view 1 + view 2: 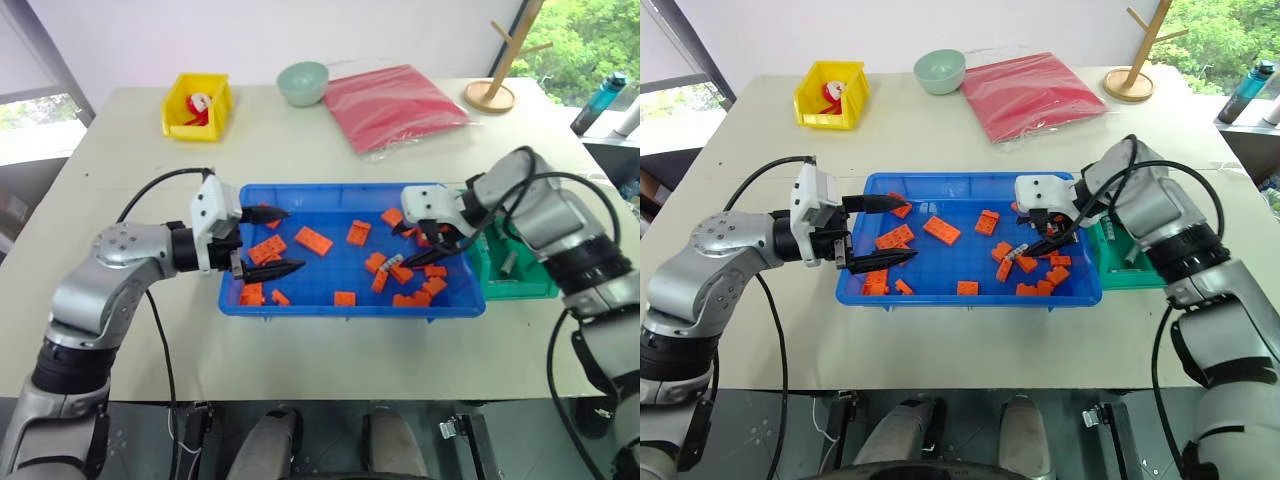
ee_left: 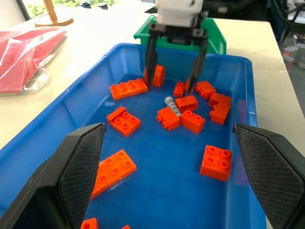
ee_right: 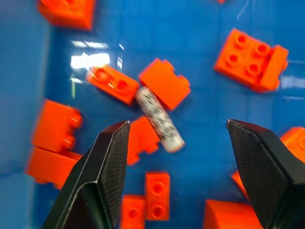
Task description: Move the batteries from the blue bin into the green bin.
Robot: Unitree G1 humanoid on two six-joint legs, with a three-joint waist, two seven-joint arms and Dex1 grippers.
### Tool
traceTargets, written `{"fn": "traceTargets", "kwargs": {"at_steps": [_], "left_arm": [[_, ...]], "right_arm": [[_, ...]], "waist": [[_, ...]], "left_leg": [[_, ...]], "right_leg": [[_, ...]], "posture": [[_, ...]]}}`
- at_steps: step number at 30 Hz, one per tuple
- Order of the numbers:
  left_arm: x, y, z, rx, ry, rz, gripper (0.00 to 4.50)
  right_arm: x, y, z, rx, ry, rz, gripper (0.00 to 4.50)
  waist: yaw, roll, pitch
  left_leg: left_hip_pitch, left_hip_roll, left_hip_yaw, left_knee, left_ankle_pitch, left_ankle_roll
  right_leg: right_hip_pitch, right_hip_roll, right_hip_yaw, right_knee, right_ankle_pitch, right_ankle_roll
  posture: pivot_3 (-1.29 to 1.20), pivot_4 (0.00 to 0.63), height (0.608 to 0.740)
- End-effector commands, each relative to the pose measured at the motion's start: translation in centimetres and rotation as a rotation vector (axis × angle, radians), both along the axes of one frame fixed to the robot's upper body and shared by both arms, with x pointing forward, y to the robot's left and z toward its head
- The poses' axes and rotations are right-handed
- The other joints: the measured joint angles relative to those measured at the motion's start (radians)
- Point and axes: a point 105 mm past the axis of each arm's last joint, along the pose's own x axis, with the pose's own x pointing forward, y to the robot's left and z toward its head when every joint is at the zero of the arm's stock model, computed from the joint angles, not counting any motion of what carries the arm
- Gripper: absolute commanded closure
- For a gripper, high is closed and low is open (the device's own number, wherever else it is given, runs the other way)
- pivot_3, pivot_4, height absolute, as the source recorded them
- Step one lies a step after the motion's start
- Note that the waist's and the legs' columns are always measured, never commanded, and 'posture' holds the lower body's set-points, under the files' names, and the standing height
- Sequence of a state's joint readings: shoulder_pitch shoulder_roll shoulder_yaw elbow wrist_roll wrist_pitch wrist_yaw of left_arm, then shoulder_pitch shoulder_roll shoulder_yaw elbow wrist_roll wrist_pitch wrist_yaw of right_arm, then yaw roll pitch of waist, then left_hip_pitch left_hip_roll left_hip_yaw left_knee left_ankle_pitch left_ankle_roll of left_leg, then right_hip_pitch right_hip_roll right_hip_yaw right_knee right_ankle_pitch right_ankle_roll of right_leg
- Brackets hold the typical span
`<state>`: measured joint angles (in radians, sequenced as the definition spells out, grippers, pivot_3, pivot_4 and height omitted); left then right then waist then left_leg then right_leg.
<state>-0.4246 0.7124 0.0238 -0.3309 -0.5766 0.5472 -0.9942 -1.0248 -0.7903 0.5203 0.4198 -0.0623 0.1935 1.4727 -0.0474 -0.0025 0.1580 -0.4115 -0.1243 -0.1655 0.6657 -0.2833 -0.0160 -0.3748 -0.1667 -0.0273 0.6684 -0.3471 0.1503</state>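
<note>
Head views: we find the right gripper spread open, empty, over the blue bin's right end; the left gripper is also open, farther off. The green bin is partly hidden by the arm.

Right wrist view: one battery lies diagonally between the fingers, wedged among orange blocks. We cannot make out any other batteries.

A blue bin sits in the middle of the table, scattered with orange blocks. The left gripper reaches in from the left, fingers apart. The right gripper hangs open over the blocks at the right end. A green bin touches the blue bin's right side.
</note>
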Motion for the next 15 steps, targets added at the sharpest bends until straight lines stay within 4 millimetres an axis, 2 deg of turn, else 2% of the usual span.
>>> {"fn": "traceTargets", "kwargs": {"at_steps": [1,5,12,15], "left_arm": [[-0.58,0.59,1.15,-0.001,-0.047,0.026,0.00],[-0.72,0.82,1.22,-0.001,-0.047,0.041,0.00],[-0.51,0.83,1.38,-0.006,-0.048,0.048,0.00],[-0.39,0.65,1.43,-0.012,-0.050,0.042,0.00]], "right_arm": [[0.50,0.42,0.06,-0.036,-0.014,0.038,1.19],[0.51,0.51,-0.56,-0.049,0.001,0.059,1.19],[0.05,0.85,-0.09,-0.035,0.004,0.075,1.19],[-0.12,0.69,-0.63,-0.048,0.015,0.073,1.19]], "waist": [[0.001,0.000,0.000],[0.004,0.000,0.000],[0.002,0.000,0.000],[0.002,0.000,0.000]], "left_leg": [[0.000,0.000,0.000,0.000,0.000,0.000],[0.000,0.000,0.000,0.000,0.000,0.000],[0.000,0.000,-0.001,0.000,0.000,0.000],[0.000,0.000,-0.001,0.000,0.000,0.000]], "right_leg": [[0.000,0.000,0.000,0.000,0.000,0.000],[0.000,0.000,0.000,0.000,0.000,0.000],[0.000,0.000,0.000,0.000,0.000,0.000],[0.000,0.000,0.000,0.000,0.000,0.000]], "posture": [[0.00,0.150,0.717],[0.00,0.150,0.717],[0.00,0.150,0.717],[0.00,0.150,0.717]]}}
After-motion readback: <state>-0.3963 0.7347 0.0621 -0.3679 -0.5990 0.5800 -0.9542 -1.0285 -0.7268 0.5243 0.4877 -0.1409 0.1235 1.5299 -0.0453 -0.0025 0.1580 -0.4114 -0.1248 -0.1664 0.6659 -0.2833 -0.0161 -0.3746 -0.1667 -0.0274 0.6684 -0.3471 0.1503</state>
